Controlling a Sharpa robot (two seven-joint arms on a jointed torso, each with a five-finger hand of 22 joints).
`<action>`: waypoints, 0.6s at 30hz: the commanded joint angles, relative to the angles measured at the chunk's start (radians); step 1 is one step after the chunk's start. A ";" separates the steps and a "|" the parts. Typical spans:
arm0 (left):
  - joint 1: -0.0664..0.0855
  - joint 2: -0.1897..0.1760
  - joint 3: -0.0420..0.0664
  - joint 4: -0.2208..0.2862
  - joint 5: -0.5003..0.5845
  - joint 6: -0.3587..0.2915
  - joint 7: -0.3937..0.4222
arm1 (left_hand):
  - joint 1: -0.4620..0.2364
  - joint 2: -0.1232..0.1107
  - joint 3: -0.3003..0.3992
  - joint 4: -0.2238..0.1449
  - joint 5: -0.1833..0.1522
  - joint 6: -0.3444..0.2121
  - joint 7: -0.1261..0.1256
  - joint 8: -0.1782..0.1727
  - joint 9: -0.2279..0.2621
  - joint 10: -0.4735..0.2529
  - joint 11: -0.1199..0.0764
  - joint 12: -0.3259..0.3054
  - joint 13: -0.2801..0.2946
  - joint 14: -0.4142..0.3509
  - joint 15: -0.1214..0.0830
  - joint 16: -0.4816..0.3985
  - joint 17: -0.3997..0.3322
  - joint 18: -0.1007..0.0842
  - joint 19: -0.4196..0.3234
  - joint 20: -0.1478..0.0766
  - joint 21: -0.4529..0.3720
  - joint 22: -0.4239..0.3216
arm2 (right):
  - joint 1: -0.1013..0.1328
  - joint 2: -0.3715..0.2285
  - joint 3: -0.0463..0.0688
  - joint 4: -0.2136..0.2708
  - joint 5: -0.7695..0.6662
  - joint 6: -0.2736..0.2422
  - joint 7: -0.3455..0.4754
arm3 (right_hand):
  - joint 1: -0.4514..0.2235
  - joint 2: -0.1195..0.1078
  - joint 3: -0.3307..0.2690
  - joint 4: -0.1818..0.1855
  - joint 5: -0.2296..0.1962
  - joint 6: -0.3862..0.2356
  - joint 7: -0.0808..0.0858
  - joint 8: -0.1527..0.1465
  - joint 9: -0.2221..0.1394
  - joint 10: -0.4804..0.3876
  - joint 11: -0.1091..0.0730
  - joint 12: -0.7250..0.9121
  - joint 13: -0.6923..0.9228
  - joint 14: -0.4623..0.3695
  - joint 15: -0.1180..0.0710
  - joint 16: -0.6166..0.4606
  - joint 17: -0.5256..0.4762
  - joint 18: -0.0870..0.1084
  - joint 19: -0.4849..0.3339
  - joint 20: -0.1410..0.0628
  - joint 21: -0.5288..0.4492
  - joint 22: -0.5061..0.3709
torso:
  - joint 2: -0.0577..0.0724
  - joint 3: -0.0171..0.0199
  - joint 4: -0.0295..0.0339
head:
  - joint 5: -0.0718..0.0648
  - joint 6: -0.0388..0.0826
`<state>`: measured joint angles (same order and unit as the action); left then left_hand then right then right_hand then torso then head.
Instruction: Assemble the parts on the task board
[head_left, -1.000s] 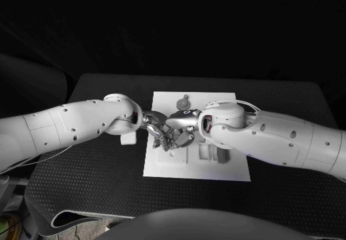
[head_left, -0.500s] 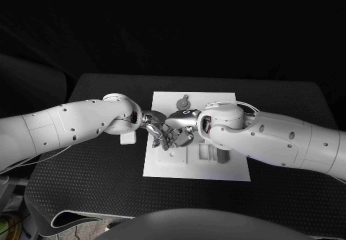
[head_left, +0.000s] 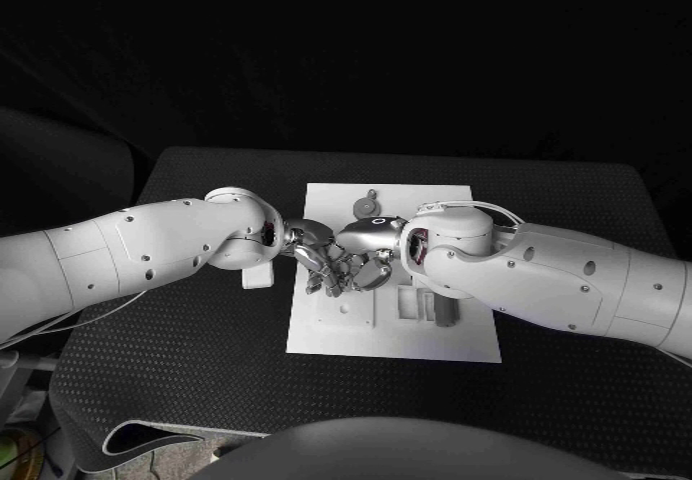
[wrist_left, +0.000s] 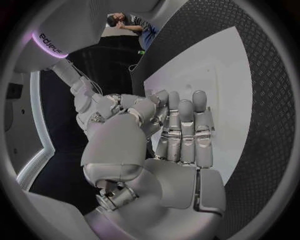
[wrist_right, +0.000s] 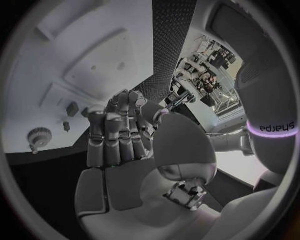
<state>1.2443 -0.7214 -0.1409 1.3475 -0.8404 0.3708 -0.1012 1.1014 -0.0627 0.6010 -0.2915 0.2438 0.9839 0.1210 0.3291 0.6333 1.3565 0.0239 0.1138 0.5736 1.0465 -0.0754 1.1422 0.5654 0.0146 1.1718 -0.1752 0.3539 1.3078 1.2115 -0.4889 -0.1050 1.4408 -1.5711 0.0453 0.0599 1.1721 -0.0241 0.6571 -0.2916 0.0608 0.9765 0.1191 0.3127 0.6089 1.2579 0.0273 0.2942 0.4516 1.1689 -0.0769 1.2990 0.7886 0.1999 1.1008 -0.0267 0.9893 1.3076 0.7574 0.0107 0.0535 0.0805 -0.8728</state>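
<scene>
"Sharpa" marks the left arm (wrist_right: 270, 127); hands meet.

White board (head_left: 440, 340) on a black surface (head_left: 188, 350) with a dimpled, woven-looking texture. Grey parts (head_left: 366, 208) on the board. Silver left hand (head_left: 315, 258) and silver right hand (head_left: 364, 262), both on glossy white arms. A small white housing on the left wrist, beside the board.
</scene>
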 joint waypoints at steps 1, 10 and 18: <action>0.002 0.002 0.002 0.000 0.020 -0.030 0.008 | 0.005 -0.010 -0.006 0.000 -0.004 -0.004 -0.001 -0.004 -0.001 -0.006 0.001 -0.004 -0.004 -0.005 -0.001 -0.005 0.001 0.014 -0.007 0.000 0.003 0.017 | -0.002 0.001 -0.001 0.003 0.031 -0.004 0.006 | -0.005 0.001 0.005 -0.001 0.004 0.011 0.006 0.004 0.000 0.006 0.000 -0.005 0.002 0.006 -0.005 -0.007 -0.001 0.062 0.005 -0.003 0.005 0.017 | 0.000 -0.0001 -0.0001 | 0.001 0.000; 0.002 0.002 0.002 -0.003 0.033 -0.042 0.002 | 0.024 -0.004 0.007 0.001 -0.007 -0.005 0.002 -0.013 0.003 -0.008 0.002 -0.003 0.000 -0.009 0.001 -0.005 0.007 0.013 -0.011 0.002 0.003 0.017 | -0.002 -0.002 -0.001 0.006 0.031 -0.020 0.005 | -0.006 0.000 0.006 -0.001 0.004 0.013 0.005 0.004 0.000 0.008 -0.001 -0.005 0.002 0.007 -0.006 -0.007 -0.001 0.062 0.006 -0.004 0.005 0.017 | 0.000 -0.0004 -0.0003 | -0.001 0.000; 0.002 0.004 0.002 -0.003 0.030 -0.037 0.004 | 0.057 0.012 0.022 -0.001 -0.032 0.017 -0.005 -0.008 0.011 -0.008 0.000 -0.002 0.004 -0.010 -0.001 -0.004 0.013 0.015 -0.012 0.002 0.004 0.017 | -0.002 -0.010 -0.001 0.011 0.030 -0.028 0.003 | -0.007 0.000 0.007 -0.001 0.004 0.013 0.005 0.004 0.000 0.009 -0.001 -0.006 0.002 0.007 -0.006 -0.007 -0.001 0.062 0.007 -0.004 0.005 0.017 | 0.000 -0.0007 0.0002 | 0.001 0.000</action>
<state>1.2450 -0.7195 -0.1402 1.3451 -0.8197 0.3504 -0.1016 1.1490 -0.0539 0.6175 -0.2942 0.2154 0.9945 0.1136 0.3183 0.6425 1.3553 0.0250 0.1083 0.5764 1.0414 -0.0768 1.1422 0.5779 0.0146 1.1647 -0.1748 0.3539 1.3076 1.2108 -0.4999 -0.1056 1.4449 -1.5507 0.0222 0.0484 1.1721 -0.0242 0.6582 -0.2927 0.0608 0.9766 0.1190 0.3125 0.6072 1.2599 0.0268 0.2942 0.4523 1.1749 -0.0765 1.2954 0.7888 0.1998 1.1063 -0.0287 0.9894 1.3076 0.7575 0.0102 0.0535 0.0802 -0.8728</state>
